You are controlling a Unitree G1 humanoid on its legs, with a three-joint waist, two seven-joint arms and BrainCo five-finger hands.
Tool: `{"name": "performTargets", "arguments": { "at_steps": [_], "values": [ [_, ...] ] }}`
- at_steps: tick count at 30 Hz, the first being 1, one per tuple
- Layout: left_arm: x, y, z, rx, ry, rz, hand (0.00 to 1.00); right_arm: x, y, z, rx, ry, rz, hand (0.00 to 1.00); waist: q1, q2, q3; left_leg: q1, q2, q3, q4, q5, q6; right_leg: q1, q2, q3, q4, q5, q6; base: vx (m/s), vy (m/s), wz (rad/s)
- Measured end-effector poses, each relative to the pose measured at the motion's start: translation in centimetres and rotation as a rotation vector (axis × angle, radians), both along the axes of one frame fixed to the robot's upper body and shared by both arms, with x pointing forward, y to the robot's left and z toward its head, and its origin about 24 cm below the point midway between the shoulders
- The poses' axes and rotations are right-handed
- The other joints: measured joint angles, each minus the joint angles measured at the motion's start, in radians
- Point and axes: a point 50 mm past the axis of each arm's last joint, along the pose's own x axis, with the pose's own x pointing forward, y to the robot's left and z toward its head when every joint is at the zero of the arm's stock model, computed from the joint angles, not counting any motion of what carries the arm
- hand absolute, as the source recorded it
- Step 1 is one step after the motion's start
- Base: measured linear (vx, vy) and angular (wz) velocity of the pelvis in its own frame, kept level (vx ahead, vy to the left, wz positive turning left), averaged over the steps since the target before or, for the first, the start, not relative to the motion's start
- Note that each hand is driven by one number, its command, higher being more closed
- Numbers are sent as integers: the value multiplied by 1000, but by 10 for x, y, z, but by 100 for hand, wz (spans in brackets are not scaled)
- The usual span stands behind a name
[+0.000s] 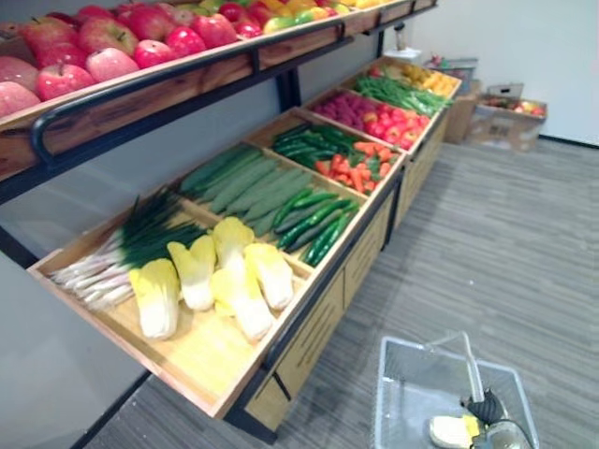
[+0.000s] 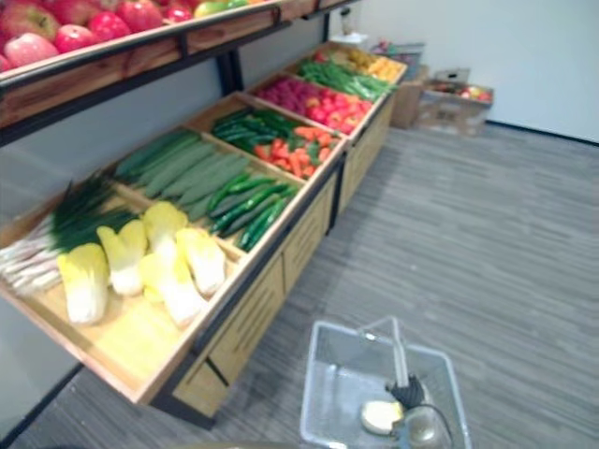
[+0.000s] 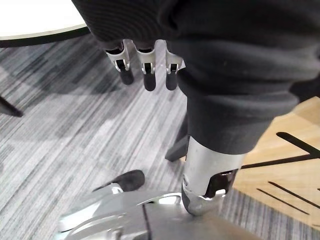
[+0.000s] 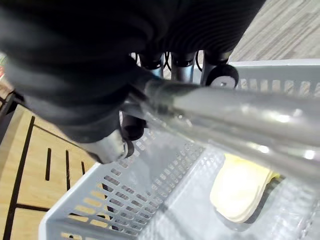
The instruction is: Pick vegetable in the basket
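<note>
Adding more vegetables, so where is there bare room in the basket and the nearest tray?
The basket has bare floor beside its one pale vegetable. The nearest tray has bare wood between the cabbages and its front rim. Crowded: cucumbers and green peppers behind.

basket (image 2: 323,383) looked like matt, pale grey perforated plastic | handle (image 4: 240,117) was smooth, glossy, translucent | napa cabbage (image 4: 240,192) inside was smooth, matt | tray (image 1: 201,360) was bare light wood | upright (image 1: 287,91) was black metal | floor (image 1: 505,253) was matt striped carpet
</note>
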Motion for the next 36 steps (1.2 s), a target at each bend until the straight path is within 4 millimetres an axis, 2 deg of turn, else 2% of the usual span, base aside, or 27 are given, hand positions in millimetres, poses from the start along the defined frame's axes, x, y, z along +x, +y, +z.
{"name": "performTargets", "arguments": {
  "at_steps": [3, 4, 5, 6, 7, 8, 9, 11, 12, 13, 14, 17, 18, 19, 20, 21, 22, 23, 24, 26, 27, 28, 29, 30, 31, 33, 36],
  "values": [
    [25, 9, 4, 51, -36, -93, 0, 8, 7, 3, 14, -33, -11, 100, -16, -44, 53, 11, -18, 89, 10, -12, 6, -72, -7, 75, 65, 13, 1, -50, 62, -68],
    [30, 11, 5, 57, -46, -106, 0, 10, 8, 4, 15, -44, -8, 100, -18, -60, 67, 5, -16, 108, 28, -23, 15, -89, -4, 68, 80, 31, -15, -78, 44, -87],
    [39, 12, 7, 63, -64, -118, 0, 15, 9, 8, 12, -66, -1, 100, -18, -60, 86, -3, -1, 135, 64, -40, 33, -112, 8, 36, 95, 74, -62, -117, 25, -100],
    [46, 11, 8, 63, -85, -124, 0, 23, 10, 12, 9, -96, 7, 100, -6, -24, 101, -11, 46, 181, 85, -57, 56, -105, 37, -14, 26, 164, -108, -119, -23, -110],
    [48, 8, 8, 59, -92, -128, 0, 27, 11, 14, 11, -110, 13, 100, -4, -21, 110, -10, 60, 215, 93, -59, 56, -104, 36, -69, 47, 146, -134, -154, -4, -102],
    [54, 9, 10, 70, -111, -161, 0, 26, 10, 14, 10, -111, 11, 100, -19, -30, 118, -8, 65, 241, 102, -55, 52, -115, -7, -213, 226, 14, -170, -78, 3, -77],
    [57, 11, 12, 80, -116, -191, 0, 19, 7, 12, 5, -95, -4, 100, -16, -39, 118, 4, 69, 271, 111, -52, 49, -93, -57, -313, 347, -78, -160, -33, 34, -69],
    [53, 11, 10, 78, -103, -192, 0, 19, 8, 12, 6, -96, -4, 100, -11, -42, 117, 9, 76, 306, 127, -51, 47, -59, -78, -344, 349, -97, -148, -4, -30, -70],
    [52, 11, 10, 78, -98, -198, 0, 20, 9, 12, 10, -95, -3, 100, -12, -61, 114, 9, 74, 331, 138, -50, 44, -44, -74, -332, 295, -105, -94, -41, -98, -65],
    [53, 13, 11, 83, -98, -199, 0, 19, 9, 12, 10, -94, -3, 100, -12, -61, 115, 10, 72, 343, 139, -47, 40, -40, -64, -333, 262, -113, -81, -61, -153, -73],
    [54, 11, 10, 79, -101, -200, 0, 19, 8, 11, 9, -91, -5, 100, -9, -48, 119, 8, 77, 368, 138, -40, 29, -22, -31, -321, 180, -112, -60, -52, -126, -57],
    [51, -2, 6, 49, -91, -195, 0, 14, 6, 10, 3, -75, -11, 100, -9, 2, 118, 13, 119, 404, 141, -22, 12, 7, 54, -280, 48, -54, -73, -84, -125, -57],
    [50, -2, 6, 48, -90, -196, 0, 11, 5, 9, 3, -69, -14, 100, -11, 11, 114, 9, 130, 404, 157, -22, 11, 12, 63, -279, 36, -52, -74, -52, -124, -29],
    [51, -1, 7, 51, -92, -200, 0, 9, 5, 8, 2, -63, -18, 100, -14, 12, 114, -11, 161, 396, 230, -27, 9, 15, 68, -277, 27, -62, -83, -32, -117, -8],
    [55, 1, 9, 67, -110, -199, 0, 3, 3, 8, -2, -57, -25, 100, -14, -11, 128, -64, 218, 363, 390, -32, 15, 29, 71, -279, 16, -66, -87, -51, -124, -7],
    [57, 3, 9, 73, -116, -201, 0, 0, 1, 8, -9, -55, -25, 100, -12, -12, 130, -87, 243, 339, 461, -32, 16, 38, 75, -279, 14, -68, -90, -72, -131, -11],
    [59, 3, 10, 75, -128, -201, 0, -1, -4, 11, -26, -60, -20, 100, -6, 11, 140, -124, 284, 261, 582, -23, 25, 66, 88, -268, 9, -72, -97, -67, -77, -23],
    [57, 1, 10, 69, -129, -194, 0, 0, -8, 13, -40, -65, -16, 100, -6, 9, 145, -167, 282, 164, 648, -31, 15, 79, 89, -248, 10, -73, -99, -9, -4, -47],
    [56, -1, 9, 62, -130, -184, 0, 4, -14, 17, -59, -75, -10, 100, -5, 15, 144, -197, 205, 5, 659, -79, -16, 79, 73, -216, 10, -72, -98, 34, 65, -52],
    [51, -4, 8, 53, -130, -161, 0, 11, -15, 21, -65, -95, -5, 100, 3, 15, 144, -201, 82, -126, 566, -137, -26, 71, 45, -165, 5, -65, -86, 46, 95, -77],
    [47, -7, 7, 46, -128, -137, 0, 13, -14, 21, -65, -100, 3, 100, 16, 24, 141, -198, 40, -153, 466, -142, -26, 57, 46, -133, 1, -60, -79, 28, 96, -84],
    [46, -8, 6, 38, -129, -126, 0, 13, -14, 21, -64, -100, 8, 100, 22, 32, 142, -198, 32, -155, 415, -140, -24, 56, 51, -126, -4, -59, -77, 67, 163, -67],
    [43, -13, 5, 23, -125, -112, 0, 13, -13, 21, -64, -98, 12, 100, 24, 53, 142, -199, 22, -179, 318, -129, -14, 56, 68, -120, -16, -50, -64, 106, 213, -50],
    [39, -18, 3, 7, -118, -103, 0, 13, -15, 22, -70, -99, 11, 100, 29, 77, 141, -195, 22, -205, 263, -78, 8, 59, 87, -114, -25, -41, -50, 104, 188, -41],
    [39, -16, 3, 1, -128, -80, 0, 12, -13, 20, -61, -94, 10, 100, 37, 78, 138, -184, 12, -196, 263, -87, 17, 65, 80, -106, -35, -34, -40, 131, 164, -17],
    [40, -10, 6, 0, -153, -76, 0, 8, -12, 18, -54, -87, 6, 100, 40, 44, 135, -180, -29, -191, 263, -112, 35, 100, 47, -106, -89, -1, -13, 225, 194, 5],
    [36, -8, 5, -26, -152, -52, 0, 7, -15, 19, -57, -89, -11, 100, 45, 33, 132, -171, -69, -172, 283, -136, 78, 114, 13, -93, -109, 8, 3, 219, 151, -9]
  ]
}}
